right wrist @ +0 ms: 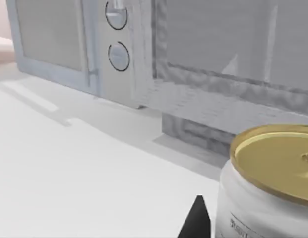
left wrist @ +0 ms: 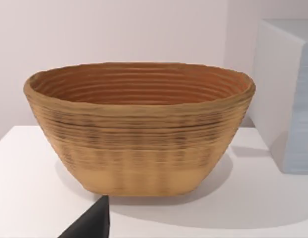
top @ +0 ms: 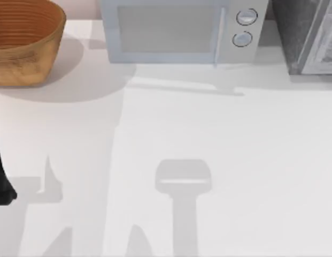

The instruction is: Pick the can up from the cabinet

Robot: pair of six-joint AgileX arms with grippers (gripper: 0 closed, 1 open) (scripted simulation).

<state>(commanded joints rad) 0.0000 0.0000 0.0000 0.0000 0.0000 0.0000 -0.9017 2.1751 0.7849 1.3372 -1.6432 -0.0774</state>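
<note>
Your right arm's camera sits low and close to the can (right wrist: 273, 188) — likely because the right gripper is holding it, though you cannot tell if either gripper is wide or narrow. The can is white with a shiny gold lid, held up off the table (top: 219, 160) by your right gripper, the grey cabinet (top: 310, 37) behind it at 2 o'clock on the table. Your left arm (top: 1, 182) waits at 9 o'clock, facing the basket (left wrist: 139, 129).
</note>
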